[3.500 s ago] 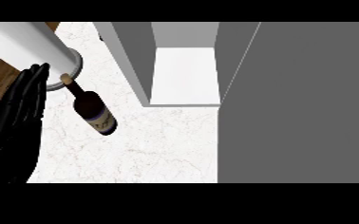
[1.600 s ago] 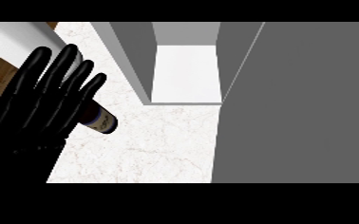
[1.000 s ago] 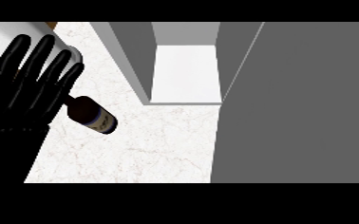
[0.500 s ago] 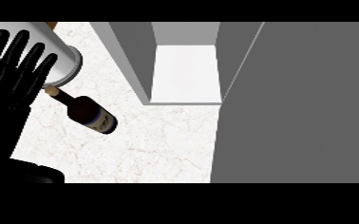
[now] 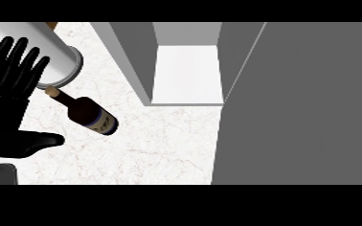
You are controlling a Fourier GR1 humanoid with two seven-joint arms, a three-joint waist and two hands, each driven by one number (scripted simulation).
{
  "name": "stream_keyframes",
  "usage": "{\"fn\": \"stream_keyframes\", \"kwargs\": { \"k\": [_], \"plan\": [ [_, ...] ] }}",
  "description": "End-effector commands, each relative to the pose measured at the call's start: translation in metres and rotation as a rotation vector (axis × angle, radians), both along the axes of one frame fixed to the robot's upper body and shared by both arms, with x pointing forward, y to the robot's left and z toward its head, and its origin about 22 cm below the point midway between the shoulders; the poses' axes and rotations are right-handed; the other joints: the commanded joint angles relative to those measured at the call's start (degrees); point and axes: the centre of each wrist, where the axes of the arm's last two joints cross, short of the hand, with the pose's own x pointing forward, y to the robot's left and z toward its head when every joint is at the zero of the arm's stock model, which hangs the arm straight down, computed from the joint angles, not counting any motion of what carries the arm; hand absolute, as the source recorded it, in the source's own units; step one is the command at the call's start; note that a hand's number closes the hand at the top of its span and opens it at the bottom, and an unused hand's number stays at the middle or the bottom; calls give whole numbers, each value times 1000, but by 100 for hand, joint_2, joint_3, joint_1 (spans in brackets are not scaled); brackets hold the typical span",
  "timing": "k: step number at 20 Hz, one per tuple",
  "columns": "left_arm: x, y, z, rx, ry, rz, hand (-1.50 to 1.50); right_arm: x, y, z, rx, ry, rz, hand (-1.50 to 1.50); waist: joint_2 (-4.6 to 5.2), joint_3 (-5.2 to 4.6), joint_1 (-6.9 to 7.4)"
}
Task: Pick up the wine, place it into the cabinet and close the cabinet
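The wine bottle (image 5: 92,116) is dark with a pale label. It lies on its side on the marbled counter (image 5: 159,146), cork end pointing up-left. My left hand (image 5: 14,106) is at the view's left edge, open, with straight fingers pointing away and the thumb spread out below the bottle. The hand is just left of the bottle's neck and does not hold it. The cabinet (image 5: 187,74) stands open at the upper middle, showing a bare white floor inside. My right hand does not show.
A pale grey cylinder (image 5: 53,52) stands at the top left, right by the bottle's cork and partly behind my fingers. The cabinet's grey door (image 5: 290,105) fills the right side. The cabinet's left wall (image 5: 130,57) rises between the bottle and the opening.
My left hand has slid left and down off the bottle, which now lies uncovered. The bottle has kept its place and angle.
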Motion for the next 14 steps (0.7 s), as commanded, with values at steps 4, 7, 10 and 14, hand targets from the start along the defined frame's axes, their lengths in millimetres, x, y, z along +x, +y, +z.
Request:
{"fn": "stream_keyframes", "kwargs": {
  "k": [4,7,10,14],
  "plan": [
    [26,31,-45,25,81,24,-150,-5,-4,11,25,-36,30,-150,10,-1,-12],
    [21,35,-70,45,98,5,-150,-6,14,4,39,-30,21,-150,5,-2,6],
    [28,38,-101,33,124,4,-150,-3,3,4,37,-30,15,-150,11,-2,-12],
    [42,30,-103,53,150,19,-150,-17,-5,2,26,-40,39,-150,3,1,-19]
  ]
}}
